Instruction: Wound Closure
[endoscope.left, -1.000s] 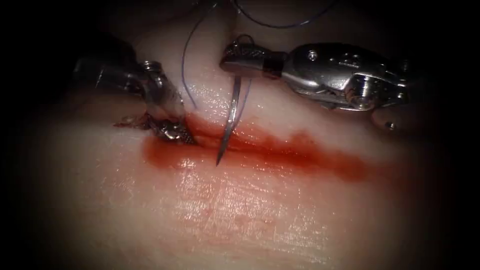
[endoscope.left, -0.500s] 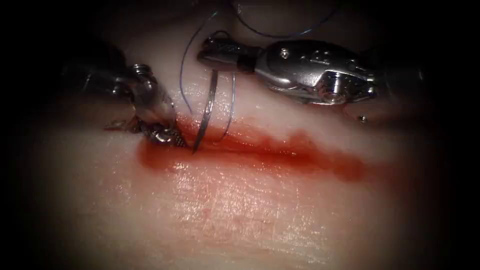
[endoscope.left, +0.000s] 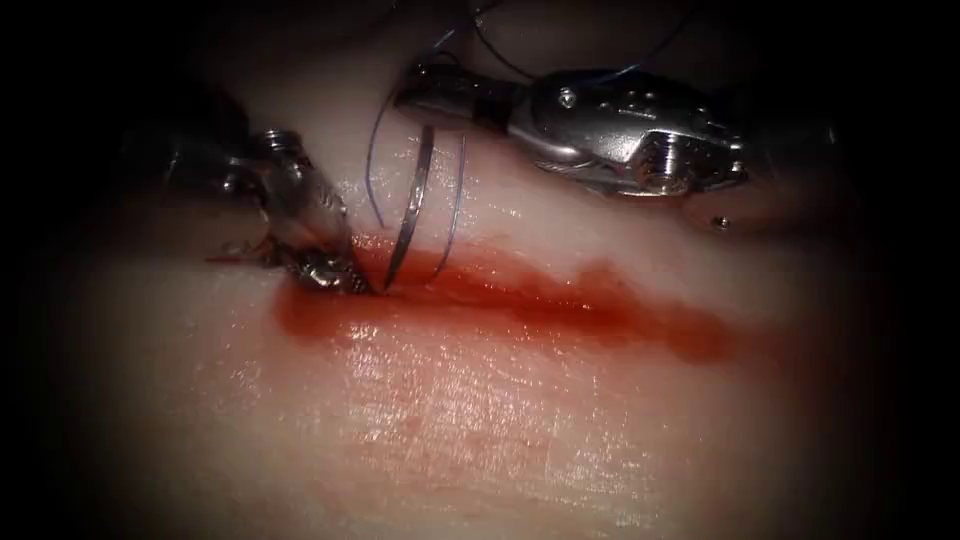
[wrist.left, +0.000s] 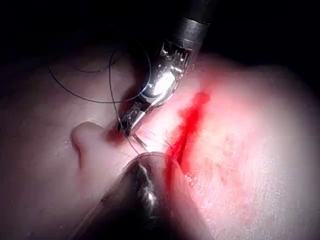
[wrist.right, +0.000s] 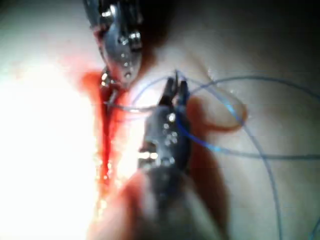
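I see the tissue (endoscope.left: 480, 420) with its cut (endoscope.left: 560, 305) running left to right under red fluid (endoscope.left: 640, 320). Over the last second my right tool (endoscope.left: 425, 95) has carried the needle (endoscope.left: 408, 215) leftward; its jaws stay pinched on the needle's blunt end, far of the cut. The tip, formerly free over the fluid, now meets the cut's left end beside my left tool (endoscope.left: 335, 272); how deep it sits I cannot tell. The left tool's jaws press at the wound edge there, and I cannot tell their state. Blue thread (endoscope.left: 455, 215) loops beside the needle. No writing is legible.
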